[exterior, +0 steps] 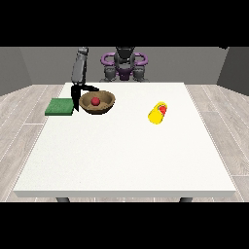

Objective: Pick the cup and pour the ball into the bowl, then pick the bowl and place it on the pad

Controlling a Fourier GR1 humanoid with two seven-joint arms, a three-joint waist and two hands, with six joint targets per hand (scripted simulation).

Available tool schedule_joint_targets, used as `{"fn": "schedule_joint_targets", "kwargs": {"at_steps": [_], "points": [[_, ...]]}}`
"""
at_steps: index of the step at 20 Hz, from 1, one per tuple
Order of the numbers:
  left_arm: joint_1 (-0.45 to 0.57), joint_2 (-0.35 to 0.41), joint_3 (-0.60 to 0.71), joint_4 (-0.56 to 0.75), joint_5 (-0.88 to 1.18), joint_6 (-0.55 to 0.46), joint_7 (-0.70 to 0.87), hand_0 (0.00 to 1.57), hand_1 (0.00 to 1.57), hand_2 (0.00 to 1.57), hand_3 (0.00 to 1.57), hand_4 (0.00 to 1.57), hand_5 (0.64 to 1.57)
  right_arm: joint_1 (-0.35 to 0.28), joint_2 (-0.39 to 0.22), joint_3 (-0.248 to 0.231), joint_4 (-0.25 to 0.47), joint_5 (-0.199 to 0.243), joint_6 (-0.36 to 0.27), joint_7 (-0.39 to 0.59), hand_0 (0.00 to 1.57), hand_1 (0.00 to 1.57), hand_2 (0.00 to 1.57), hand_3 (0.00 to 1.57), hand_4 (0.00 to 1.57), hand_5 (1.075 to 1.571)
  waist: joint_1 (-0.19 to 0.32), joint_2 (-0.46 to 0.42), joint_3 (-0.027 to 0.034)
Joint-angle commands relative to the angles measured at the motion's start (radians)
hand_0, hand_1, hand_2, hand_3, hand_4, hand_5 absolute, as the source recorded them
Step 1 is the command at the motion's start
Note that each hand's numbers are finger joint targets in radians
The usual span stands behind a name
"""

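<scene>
A brown bowl (pixel 104 105) stands on the white table (pixel 126 155) at the back left, with a red ball (pixel 95 101) inside it. The hand at the view's left (pixel 76 96) hangs at the bowl's left rim; its fingers point down beside the rim and its thumb reaches out over the bowl's back edge, spread apart. A yellow cup (pixel 156 114) lies on its side to the right of centre, with something red at its mouth. The green pad (pixel 59 107) lies flat just left of the hand. No hand shows at the view's right.
The grey forearm (pixel 80 65) comes down steeply from the robot's torso (pixel 124 65) at the table's far edge. The pad sits close to the table's left edge.
</scene>
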Motion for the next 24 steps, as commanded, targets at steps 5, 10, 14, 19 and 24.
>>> {"fn": "schedule_joint_targets", "kwargs": {"at_steps": [5,10,14,19,24], "points": [[-0.064,0.020,-0.011,-0.088,0.066,0.028,0.072,0.00,0.00,0.00,0.00,0.00,1.567,-0.009,-0.023,-0.040,0.112,-0.012,0.034,-0.131,0.00,0.00,0.00,0.00,0.00,1.567,0.061,0.083,0.0022],[-0.057,0.040,0.004,-0.088,0.071,0.020,0.055,0.00,0.00,0.00,0.00,0.00,1.569,0.023,0.019,-0.055,0.061,-0.055,0.026,-0.079,0.00,0.00,0.00,0.00,0.15,1.571,0.062,0.096,0.0013],[-0.100,0.046,0.007,-0.099,0.100,0.018,0.081,0.00,0.00,0.00,0.00,0.00,1.571,0.058,0.013,-0.052,0.070,-0.037,-0.042,0.046,1.57,1.57,1.57,0.81,0.95,1.529,0.096,0.139,0.0004],[-0.100,0.058,0.013,-0.091,0.112,0.014,0.094,0.00,0.00,0.00,0.00,0.00,1.571,0.124,-0.031,-0.021,-0.012,0.017,-0.073,0.097,1.57,1.57,1.57,1.57,1.00,1.571,0.086,0.158,-0.0013],[-0.062,0.074,0.032,-0.038,0.135,-0.002,0.119,0.00,0.00,0.00,0.00,0.00,1.571,0.113,-0.078,-0.035,-0.131,0.008,-0.132,0.247,1.57,1.57,1.57,1.53,1.06,1.569,0.056,0.073,-0.0029]]}}
